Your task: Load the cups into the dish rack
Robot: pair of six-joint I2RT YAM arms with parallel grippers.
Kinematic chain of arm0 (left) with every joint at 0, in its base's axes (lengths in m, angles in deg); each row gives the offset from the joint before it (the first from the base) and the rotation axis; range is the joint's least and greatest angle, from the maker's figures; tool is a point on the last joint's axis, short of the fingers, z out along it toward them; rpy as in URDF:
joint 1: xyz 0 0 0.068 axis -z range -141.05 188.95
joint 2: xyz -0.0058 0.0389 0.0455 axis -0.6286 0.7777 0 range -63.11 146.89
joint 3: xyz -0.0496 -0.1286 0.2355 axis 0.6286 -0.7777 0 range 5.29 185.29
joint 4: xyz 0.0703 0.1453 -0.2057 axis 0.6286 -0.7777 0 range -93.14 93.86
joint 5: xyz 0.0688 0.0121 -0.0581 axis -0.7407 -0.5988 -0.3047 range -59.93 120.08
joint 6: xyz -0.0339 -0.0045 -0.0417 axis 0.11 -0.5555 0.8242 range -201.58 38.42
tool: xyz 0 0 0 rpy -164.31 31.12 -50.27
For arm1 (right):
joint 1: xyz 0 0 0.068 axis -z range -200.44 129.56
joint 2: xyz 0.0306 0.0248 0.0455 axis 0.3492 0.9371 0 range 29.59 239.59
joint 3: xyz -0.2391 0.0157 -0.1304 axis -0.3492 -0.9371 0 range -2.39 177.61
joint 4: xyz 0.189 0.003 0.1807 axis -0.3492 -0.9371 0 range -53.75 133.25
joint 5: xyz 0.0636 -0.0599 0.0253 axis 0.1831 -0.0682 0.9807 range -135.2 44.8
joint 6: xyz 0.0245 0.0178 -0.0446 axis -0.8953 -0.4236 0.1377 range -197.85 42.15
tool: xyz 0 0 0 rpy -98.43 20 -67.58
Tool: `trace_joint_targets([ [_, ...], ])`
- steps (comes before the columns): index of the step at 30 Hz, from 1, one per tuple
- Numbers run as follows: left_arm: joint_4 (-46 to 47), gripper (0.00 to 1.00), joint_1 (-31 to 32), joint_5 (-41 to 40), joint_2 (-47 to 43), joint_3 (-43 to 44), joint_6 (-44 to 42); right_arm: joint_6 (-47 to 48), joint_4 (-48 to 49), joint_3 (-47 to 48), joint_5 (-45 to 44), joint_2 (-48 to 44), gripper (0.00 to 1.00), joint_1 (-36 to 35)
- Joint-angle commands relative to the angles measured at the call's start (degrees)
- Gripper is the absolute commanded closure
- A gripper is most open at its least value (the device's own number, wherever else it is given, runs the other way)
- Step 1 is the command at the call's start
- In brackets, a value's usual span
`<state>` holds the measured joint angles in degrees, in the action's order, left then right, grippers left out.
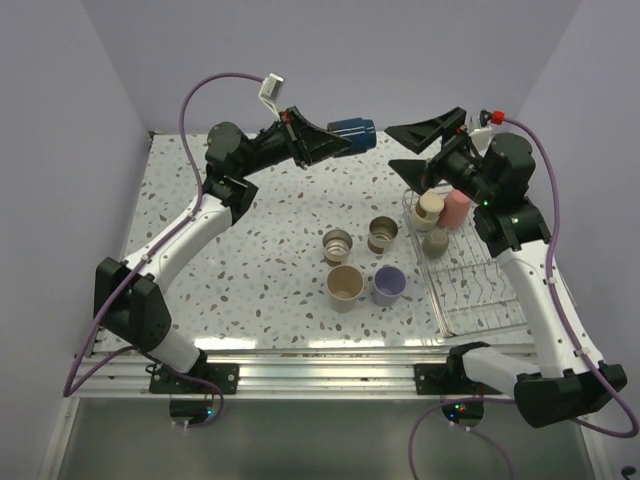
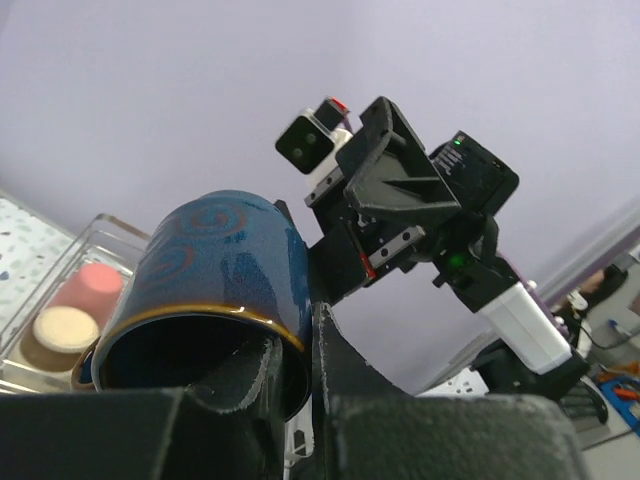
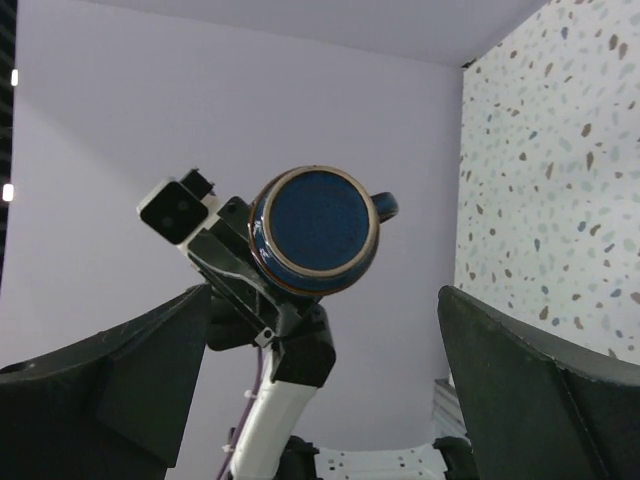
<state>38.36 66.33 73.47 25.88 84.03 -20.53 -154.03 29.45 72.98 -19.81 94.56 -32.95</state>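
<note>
Left end effector [image 1: 338, 141] pinches the dark blue mug [image 1: 352, 131] aloft, facing the spread right end effector [image 1: 392, 148]; open gap between them.

- Top camera: high behind the arm bases [image 1: 195, 378], looking down on the dark blue mug [image 1: 352, 131].
- Left wrist: close at the mug's rim.
- Right wrist: facing its base; all three share it.
</note>
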Motion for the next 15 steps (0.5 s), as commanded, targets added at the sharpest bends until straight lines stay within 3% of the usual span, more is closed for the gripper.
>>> trace_joint_targets([
  [1,15.58,1.00,-0.31,5.10,-0.05,1.50,4.50,-5.90,8.43,0.65,1.95,-0.02,0.02,-1.02],
  [15,13.85,1.00,1.27,7.67,-0.39,0.54,0.39,-4.86,6.78,6.18,1.68,5.95,0.02,-5.32],
])
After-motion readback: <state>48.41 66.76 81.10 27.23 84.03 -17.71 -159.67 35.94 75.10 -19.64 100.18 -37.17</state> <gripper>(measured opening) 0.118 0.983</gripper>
